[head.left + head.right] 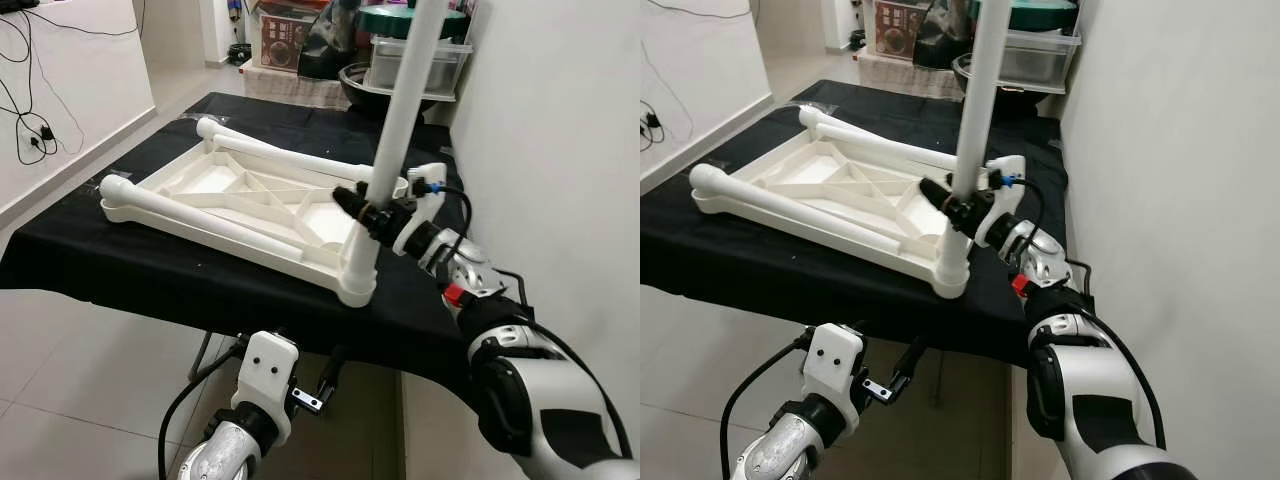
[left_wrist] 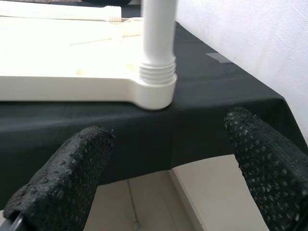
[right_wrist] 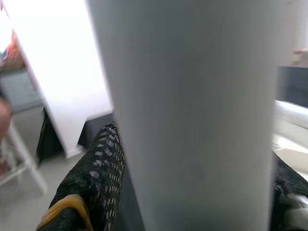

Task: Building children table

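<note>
A white children's tabletop (image 1: 250,195) lies upside down on a table draped in black cloth (image 1: 150,265). Two white legs lie flat along its long sides, one at the front (image 1: 200,215) and one at the back (image 1: 285,158). A third leg (image 1: 402,120) stands upright in the near right corner socket (image 1: 357,285). My right gripper (image 1: 372,212) is shut on this upright leg just above the tabletop; the leg (image 3: 192,115) passes between its fingers (image 3: 91,183). My left gripper (image 1: 315,390) hangs open just in front of the table's front edge, its fingers (image 2: 62,183) apart and facing the socket (image 2: 155,89).
A white wall (image 1: 560,130) runs close along the table's right side. Plastic bins and boxes (image 1: 415,60) stand beyond the far end. Cables (image 1: 35,130) hang on the left wall. Tiled floor (image 1: 90,370) lies in front and to the left.
</note>
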Robot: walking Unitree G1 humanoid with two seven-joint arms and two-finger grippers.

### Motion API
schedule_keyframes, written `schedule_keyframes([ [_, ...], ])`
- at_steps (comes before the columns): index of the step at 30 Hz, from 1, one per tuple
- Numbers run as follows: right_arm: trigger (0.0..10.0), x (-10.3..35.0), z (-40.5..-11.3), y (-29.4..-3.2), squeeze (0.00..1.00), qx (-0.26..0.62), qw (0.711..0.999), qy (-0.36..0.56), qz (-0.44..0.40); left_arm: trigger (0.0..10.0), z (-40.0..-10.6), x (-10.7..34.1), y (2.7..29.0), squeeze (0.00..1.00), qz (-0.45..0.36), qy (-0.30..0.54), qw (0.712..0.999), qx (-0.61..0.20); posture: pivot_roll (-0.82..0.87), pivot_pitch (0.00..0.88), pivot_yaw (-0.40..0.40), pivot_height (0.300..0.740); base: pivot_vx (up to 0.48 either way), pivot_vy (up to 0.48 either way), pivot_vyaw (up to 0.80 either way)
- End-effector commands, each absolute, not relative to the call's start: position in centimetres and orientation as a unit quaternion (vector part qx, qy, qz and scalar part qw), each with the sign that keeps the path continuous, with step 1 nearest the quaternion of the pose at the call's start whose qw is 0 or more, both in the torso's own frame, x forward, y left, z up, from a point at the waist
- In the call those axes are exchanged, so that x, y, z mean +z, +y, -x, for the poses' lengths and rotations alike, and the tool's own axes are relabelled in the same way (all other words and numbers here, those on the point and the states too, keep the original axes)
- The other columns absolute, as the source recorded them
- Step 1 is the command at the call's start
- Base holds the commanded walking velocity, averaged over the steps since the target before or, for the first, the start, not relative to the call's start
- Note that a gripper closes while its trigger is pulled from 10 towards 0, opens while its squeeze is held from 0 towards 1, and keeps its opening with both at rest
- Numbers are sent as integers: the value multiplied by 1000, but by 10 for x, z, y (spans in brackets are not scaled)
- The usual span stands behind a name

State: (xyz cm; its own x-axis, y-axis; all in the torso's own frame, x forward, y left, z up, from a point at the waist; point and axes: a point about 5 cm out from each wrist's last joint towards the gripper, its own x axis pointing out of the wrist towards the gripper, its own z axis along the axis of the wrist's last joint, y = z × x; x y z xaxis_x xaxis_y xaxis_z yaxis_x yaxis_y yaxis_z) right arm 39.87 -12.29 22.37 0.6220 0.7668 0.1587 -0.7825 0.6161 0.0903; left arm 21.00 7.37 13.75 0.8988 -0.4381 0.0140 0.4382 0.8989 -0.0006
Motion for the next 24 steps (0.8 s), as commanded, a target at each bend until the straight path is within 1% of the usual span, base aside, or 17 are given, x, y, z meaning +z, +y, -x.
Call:
schedule_keyframes([
  [1, 9569, 224, -398, -107, 0, 455, 888, -43, -44, 10000, -211, 134, 74, 0, -1, 1, 975, -221, 99, 52, -112, 740, 0, 0, 0],
  [4, 9569, 224, -398, -106, 0, 460, 886, -44, -41, 10000, -211, 134, 73, 0, -1, 1, 975, -221, 99, 52, -112, 740, 0, 0, 0],
  [5, 0, 224, -398, -104, 0, 460, 886, -45, -43, 10000, -211, 134, 73, 0, -1, 1, 975, -220, 100, 52, -112, 740, 0, 0, 0],
  [7, 0, 226, -404, -106, 0, 403, 913, -48, -33, 10000, -211, 134, 73, 0, -1, 0, 975, -220, 100, 53, -114, 740, 0, 0, 0],
  [8, 0, 226, -404, -106, 0, 403, 913, -48, -33, 10000, -211, 134, 73, 0, -1, 0, 975, -220, 100, 53, -114, 740, 0, 0, 0],
  [10, 0, 226, -411, -116, 0, 301, 952, -47, -29, 10000, -211, 134, 73, 0, -1, 0, 975, -220, 94, 50, -112, 740, 0, 0, 0],
  [11, 0, 225, -413, -120, 0, 268, 962, -44, -33, 10000, -210, 134, 73, 0, -1, 0, 975, -221, 94, 50, -112, 740, 0, 0, 0],
  [12, 0, 225, -413, -120, 0, 268, 962, -44, -33, 10000, -210, 134, 73, 0, -1, 0, 975, -221, 94, 50, -112, 740, 0, 0, 0],
  [13, 0, 220, -415, -128, 0, 207, 977, -36, -35, 10000, -210, 134, 73, 0, -1, 0, 975, -221, 93, 46, -110, 740, 0, 0, 0],
  [14, 0, 220, -415, -128, 0, 207, 977, -36, -35, 10000, -210, 134, 73, 0, -1, 0, 975, -221, 93, 46, -110, 740, 0, 0, 0],
  [16, 0, 210, -416, -147, 0, 81, 996, -17, -31, 10000, -210, 134, 73, 0, -1, 1, 975, -222, 87, 42, -104, 740, 0, 0, 0],
  [17, 0, 204, -416, -158, 0, 7, 1000, -4, -23, 10000, -210, 133, 73, 0, 0, 1, 975, -223, 85, 40, -103, 740, 0, 0, 0],
  [18, 0, 204, -416, -158, 0, 7, 1000, -4, -23, 10000, -210, 133, 73, 0, 0, 1, 975, -223, 85, 40, -103, 740, 0, 0, 0],
  [19, 0, 199, -414, -168, 0, -58, 998, 3, -21, 10000, -210, 133, 73, 0, -1, 1, 974, -225, 85, 35, -105, 740, 0, 0, 0],
  [20, 0, 199, -414, -168, 0, -58, 998, 3, -21, 10000, -210, 133, 73, 0, -1, 1, 974, -225, 85, 35, -105, 740, 0, 0, 0],
  [23, 0, 183, -405, -186, 0, -220, 973, 23, -58, 10000, -210, 132, 73, 0, -1, 3, 974, -226, 85, 26, -102, 740, 0, 0, 0],
  [24, 0, 181, -402, -187, 0, -253, 965, 25, -67, 10000, -210, 132, 73, 0, -2, 3, 974, -226, 85, 26, -102, 740, 0, 0, 0],
])
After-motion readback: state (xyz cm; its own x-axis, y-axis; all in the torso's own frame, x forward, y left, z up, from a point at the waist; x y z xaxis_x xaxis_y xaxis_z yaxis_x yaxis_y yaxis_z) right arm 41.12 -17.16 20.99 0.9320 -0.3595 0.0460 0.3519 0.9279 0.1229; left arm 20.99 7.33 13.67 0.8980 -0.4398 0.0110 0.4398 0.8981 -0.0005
